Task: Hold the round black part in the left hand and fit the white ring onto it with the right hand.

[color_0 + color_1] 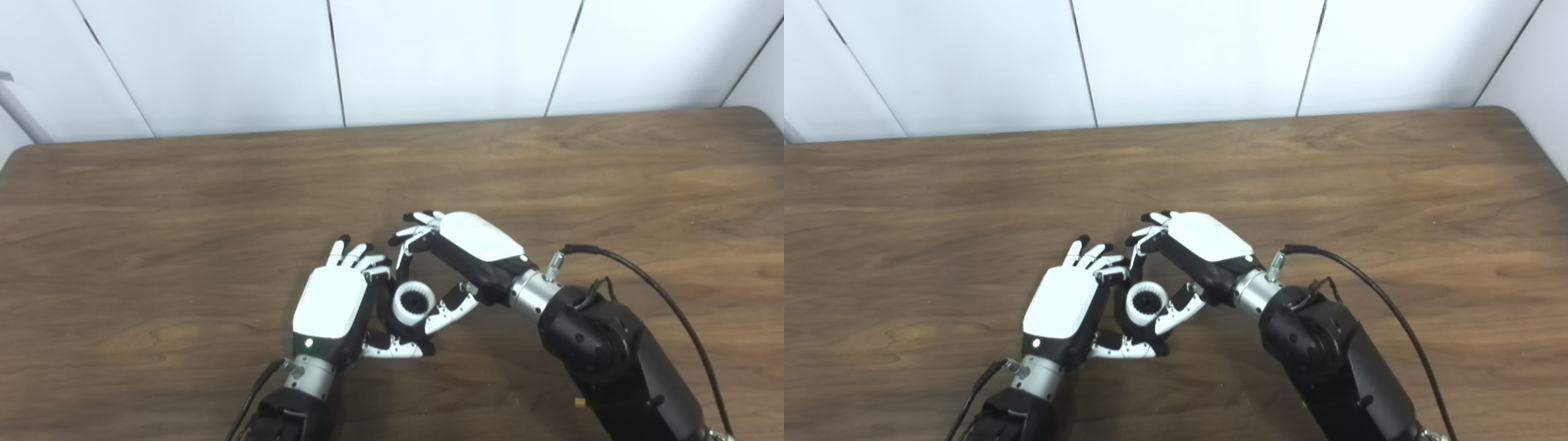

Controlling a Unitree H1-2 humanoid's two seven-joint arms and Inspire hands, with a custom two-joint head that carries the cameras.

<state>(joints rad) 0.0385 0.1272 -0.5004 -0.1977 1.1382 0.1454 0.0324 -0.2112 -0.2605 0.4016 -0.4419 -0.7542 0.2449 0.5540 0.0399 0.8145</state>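
A brown wood-grain table (184, 202) fills most of both views, backed by a wall of white panels (441, 55) with dark seams.

The right arm (612, 361), black-cased with a bare metal wrist and a black cable (661, 300) looping off it, enters from the lower right and angles toward the table's centre. The left arm (288, 410) rises from the bottom edge, just left of centre, with a like metal wrist.

The left hand (334, 303), white-backed, lies back-up near the front centre of the table. Its fingers reach forward and curl down beside the part, and its thumb (398, 349) lies under the part's near side, so the hand is clasped about the round black part (392, 318), of which only dark edges show. The right hand (474, 245) sits just right of it, fingers (410, 236) arched above and beyond the assembly, thumb (450, 309) touching the ring's right side. Whether it truly pinches the ring cannot be told.

The white toothed plastic ring (413, 303) sits on the black part between the two hands, a dark toothed centre showing inside it.
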